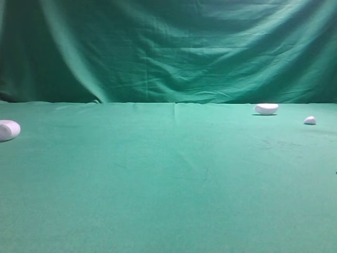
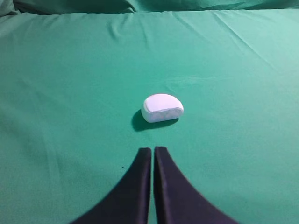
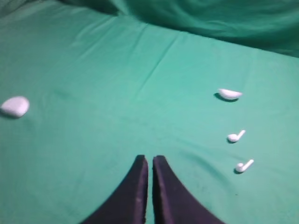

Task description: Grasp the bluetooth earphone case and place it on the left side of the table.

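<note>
Case (image 1: pixel 8 129) sits at far left edge of high view on table (image 1: pixel 168 200), also centre of left wrist view. Looks light, rigid, slick plastic; pinch across short flat sides. Left tool (image 2: pixel 153 150) clenched, empty, just short of case. Right tool (image 3: pixel 150 159) clenched, empty. No containers seen.

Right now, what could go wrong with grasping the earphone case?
The bluetooth earphone case lies partly out of the high view, so its spot is hard to judge. The white half-oval piece looks similar and may be grasped by mistake. The right tool is shut; it would push, not grasp.
</note>
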You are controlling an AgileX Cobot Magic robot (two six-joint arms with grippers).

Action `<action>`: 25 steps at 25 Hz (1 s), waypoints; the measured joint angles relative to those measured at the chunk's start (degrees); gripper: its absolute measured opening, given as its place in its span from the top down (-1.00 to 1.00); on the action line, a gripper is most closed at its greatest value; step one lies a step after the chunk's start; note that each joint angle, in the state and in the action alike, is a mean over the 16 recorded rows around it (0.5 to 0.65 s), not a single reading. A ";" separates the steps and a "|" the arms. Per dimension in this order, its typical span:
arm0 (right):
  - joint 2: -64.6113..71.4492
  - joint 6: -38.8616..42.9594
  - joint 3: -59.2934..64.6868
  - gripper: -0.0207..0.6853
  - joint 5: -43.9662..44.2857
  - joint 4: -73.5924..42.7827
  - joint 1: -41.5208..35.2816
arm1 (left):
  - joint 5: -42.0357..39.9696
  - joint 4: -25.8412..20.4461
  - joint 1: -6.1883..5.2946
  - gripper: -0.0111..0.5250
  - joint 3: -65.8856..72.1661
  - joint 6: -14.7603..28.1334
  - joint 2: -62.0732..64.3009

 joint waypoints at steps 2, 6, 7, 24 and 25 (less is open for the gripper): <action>-5.03 0.00 6.82 0.94 -5.94 0.27 -4.40 | 0.00 0.00 0.00 0.96 0.00 0.00 0.00; -14.51 0.01 19.07 0.94 -14.96 0.82 -12.74 | 0.00 0.00 0.00 0.96 0.00 0.00 0.00; -16.72 0.03 21.71 0.94 -16.50 0.93 -14.50 | 0.00 0.00 0.00 0.96 0.00 0.00 0.00; -34.58 1.57 44.84 0.94 -22.39 2.18 -25.33 | 0.00 0.00 0.00 0.96 0.00 0.00 0.00; -34.64 1.68 45.16 0.94 -22.41 2.27 -25.36 | 0.00 0.00 0.00 0.96 0.00 0.00 0.00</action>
